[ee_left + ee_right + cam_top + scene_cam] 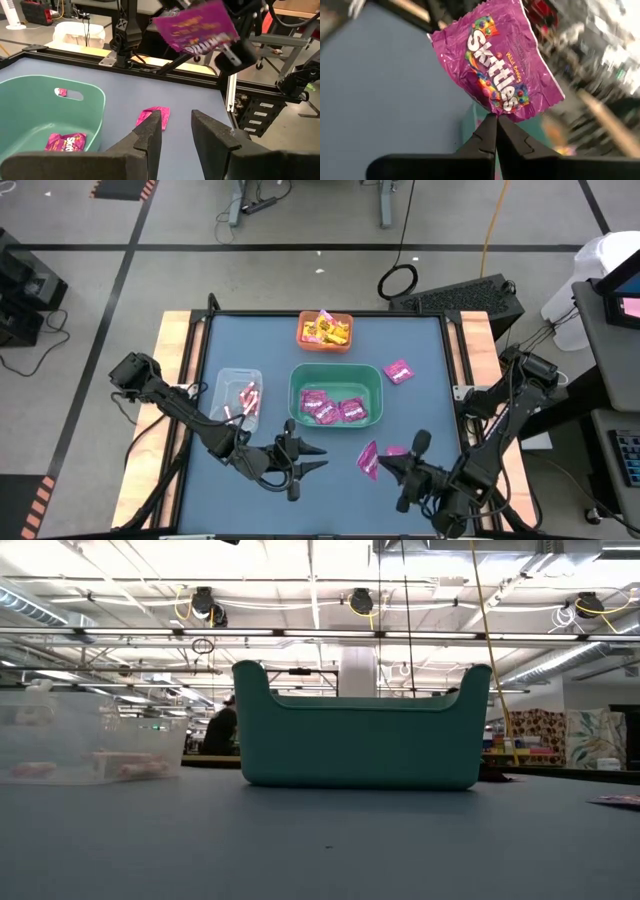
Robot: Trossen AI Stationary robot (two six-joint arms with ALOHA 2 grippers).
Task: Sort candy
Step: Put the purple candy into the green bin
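Observation:
The candy is small wrapped packets. Magenta ones lie in the green bin [335,394]. One lies on the table near the right edge [398,370] and another lies flat beside my right gripper [153,117]. My right gripper [382,466], at the near edge, is shut on one magenta packet [495,65]. Yellow packets fill the orange bin [325,330], and pink sticks lie in the clear bin [240,395]. My left gripper [318,460] hovers open near the green bin's near side, holding nothing. My right gripper pinches the magenta packet by one edge [495,113], between the two fingertips only. The packet stands out beyond the fingertips, spread flat and crinkled. The left wrist view shows it lifted clear above the table [197,27].
The green bin [360,730] stands mid-table, with the clear bin [90,745] to its left and the orange bin at the far edge. Bare blue table lies along the near edge and on the right side. Wooden side rails and dark frame posts border the table.

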